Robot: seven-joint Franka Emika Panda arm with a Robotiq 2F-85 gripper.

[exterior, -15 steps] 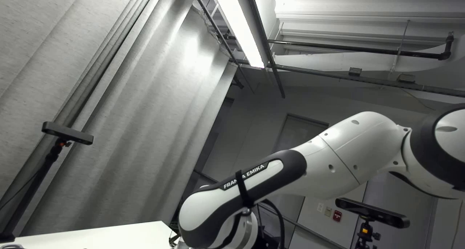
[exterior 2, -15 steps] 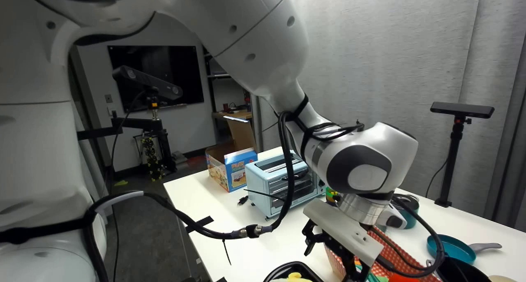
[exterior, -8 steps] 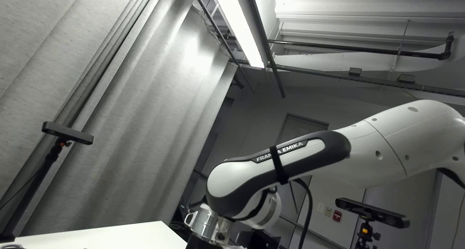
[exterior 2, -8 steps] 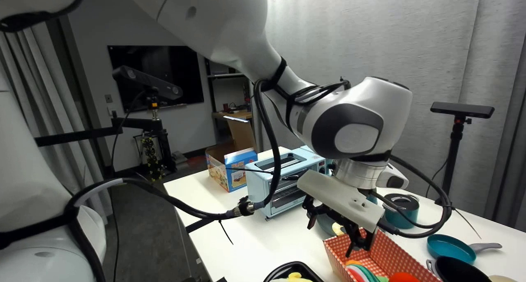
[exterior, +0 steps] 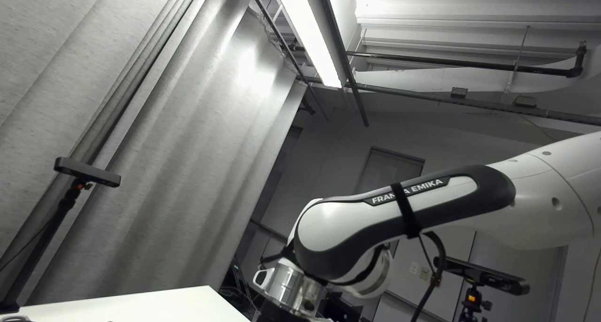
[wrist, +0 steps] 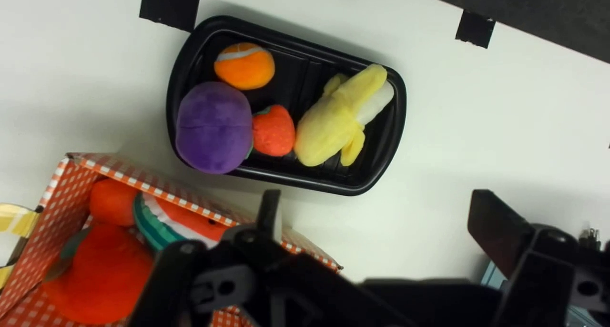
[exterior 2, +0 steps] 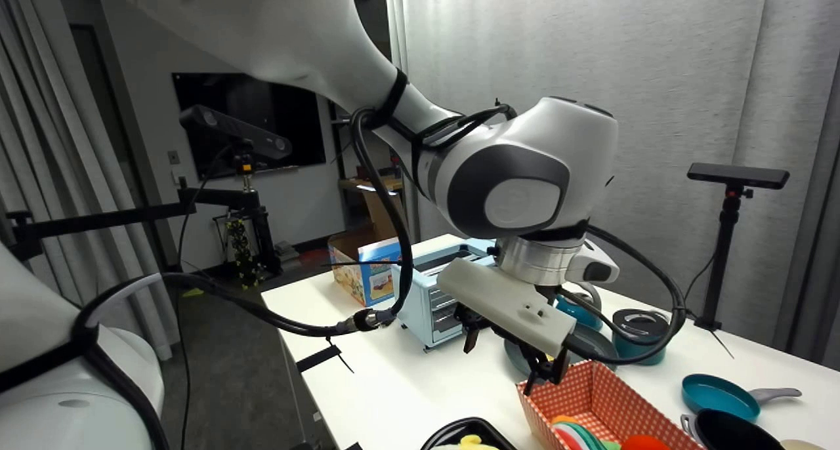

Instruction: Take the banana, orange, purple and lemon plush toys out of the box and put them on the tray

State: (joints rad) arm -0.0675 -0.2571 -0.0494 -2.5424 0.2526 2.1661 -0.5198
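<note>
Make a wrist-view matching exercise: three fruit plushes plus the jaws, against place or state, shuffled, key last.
1. orange plush
2. watermelon plush
3. banana plush
4. jaws

A. in the checkered box
B. open
C. on the tray, opposite end from the purple plush
D. on the tray, same end as the purple plush

Pairs: 1-D; 2-A; 3-C; 4-B

In an exterior view, the bench (exterior 2: 400,388) bears a toaster oven (exterior 2: 417,309) mid-frame, a tray (exterior 2: 487,429) bottom centre, a checkered box (exterior 2: 620,403) and teal pan (exterior 2: 718,397) lower right.
</note>
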